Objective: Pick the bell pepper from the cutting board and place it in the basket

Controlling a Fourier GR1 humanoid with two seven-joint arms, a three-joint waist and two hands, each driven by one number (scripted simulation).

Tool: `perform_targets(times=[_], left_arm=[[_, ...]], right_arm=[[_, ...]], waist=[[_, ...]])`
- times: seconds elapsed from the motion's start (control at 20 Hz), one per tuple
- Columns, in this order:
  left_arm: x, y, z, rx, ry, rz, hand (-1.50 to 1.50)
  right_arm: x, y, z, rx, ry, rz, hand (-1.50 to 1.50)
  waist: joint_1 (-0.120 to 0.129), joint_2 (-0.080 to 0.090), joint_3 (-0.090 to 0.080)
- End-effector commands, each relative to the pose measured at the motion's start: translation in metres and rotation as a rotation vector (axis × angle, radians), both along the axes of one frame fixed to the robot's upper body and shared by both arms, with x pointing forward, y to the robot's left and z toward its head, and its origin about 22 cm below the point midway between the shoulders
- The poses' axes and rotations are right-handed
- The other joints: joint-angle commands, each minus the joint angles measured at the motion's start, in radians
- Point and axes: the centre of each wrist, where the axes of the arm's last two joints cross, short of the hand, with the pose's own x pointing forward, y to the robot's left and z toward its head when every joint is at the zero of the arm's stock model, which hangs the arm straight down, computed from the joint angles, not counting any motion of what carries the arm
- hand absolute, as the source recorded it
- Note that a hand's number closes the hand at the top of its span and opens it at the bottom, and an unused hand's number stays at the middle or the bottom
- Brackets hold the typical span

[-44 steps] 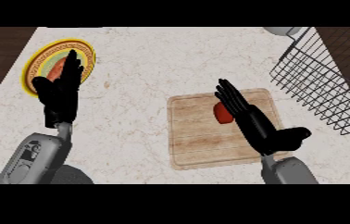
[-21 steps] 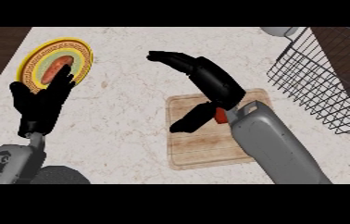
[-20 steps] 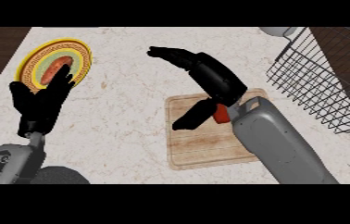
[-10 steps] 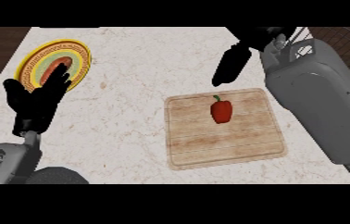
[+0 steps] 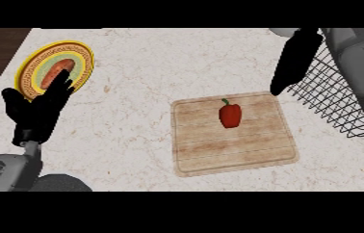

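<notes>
The pepper (image 5: 229, 115) lies on the board (image 5: 235, 148), untouched, so nothing of the task is done yet. The right hand (image 5: 292, 63) hangs with fingers straight, holding nothing, beside the basket (image 5: 328, 102). The left hand (image 5: 39, 110) rests open at the left.

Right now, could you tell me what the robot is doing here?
Nothing is held. The pepper lies on the board, untouched. The right hand hangs above the board's far right corner, beside the basket, fingers straight, pointing down. The left hand rests open at the left, near a plate with food.
</notes>
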Motion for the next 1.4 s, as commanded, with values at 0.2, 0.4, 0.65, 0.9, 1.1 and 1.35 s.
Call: perform_targets(times=[0.2, 0.4, 0.65, 0.9, 1.1, 1.35], left_arm=[[-0.005, -0.001, -0.005, -0.001, -0.014, 0.004, 0.0], [0.003, -0.006, 0.009, 0.013, 0.002, -0.001, 0.0], [-0.008, 0.0, -0.012, -0.008, 0.002, 0.0, 0.0], [0.011, -0.02, 0.012, -0.005, -0.013, -0.002, 0.0], [-0.002, -0.004, -0.003, 0.0, -0.003, -0.013, 0.0], [0.009, -0.013, 0.008, -0.006, 0.006, -0.02, 0.0]], right_arm=[[-0.024, -0.056, -0.012, 0.126, 0.057, 0.004, -1.5], [-0.046, -0.074, -0.04, 0.226, 0.0, 0.001, -1.5], [-0.045, -0.075, -0.097, 0.222, 0.011, 0.014, -1.5], [-0.045, -0.078, -0.146, 0.259, -0.034, 0.009, -1.5], [-0.037, -0.055, -0.185, 0.318, -0.065, 0.017, -1.5], [-0.035, -0.025, -0.223, 0.404, -0.026, -0.016, -1.5]], waist=[[-0.002, 0.003, 0.001], [-0.001, 0.003, 0.001], [0.011, 0.008, 0.001], [0.012, 0.008, 0.002], [0.019, 0.009, 0.001], [0.014, 0.008, 0.001]])
